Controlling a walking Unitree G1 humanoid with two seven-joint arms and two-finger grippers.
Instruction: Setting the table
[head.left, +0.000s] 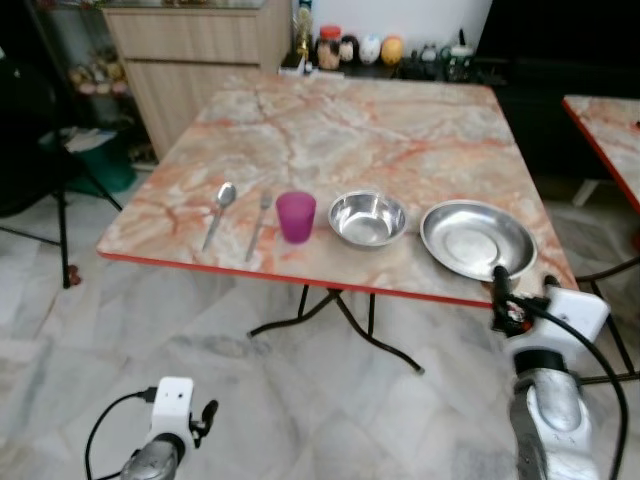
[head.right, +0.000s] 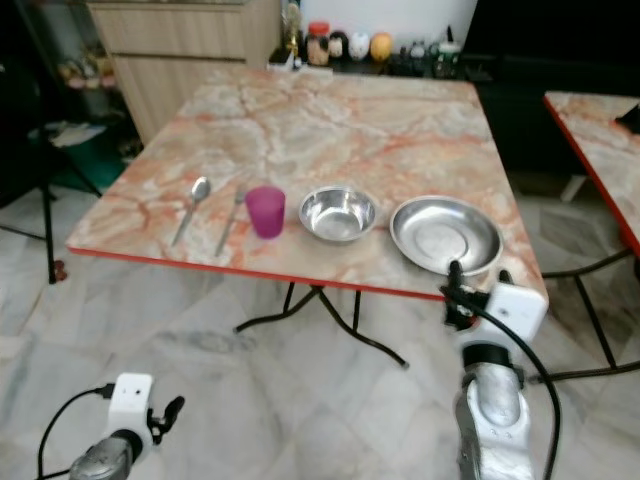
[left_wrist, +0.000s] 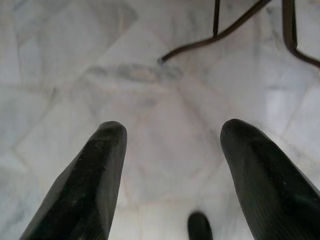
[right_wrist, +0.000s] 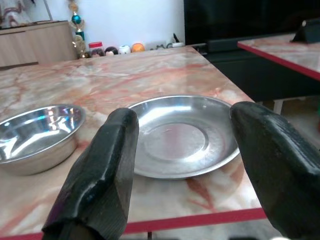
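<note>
Both fingers of right hand (right_wrist: 182, 150) spread wide before plate (right_wrist: 182, 135)

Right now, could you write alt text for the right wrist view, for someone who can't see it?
Two open black jaws of the right gripper frame a shallow steel plate near the red edge of a marble-patterned table. A steel bowl sits beside the plate, and small jars and ornaments line the far side by a white wall.
</note>
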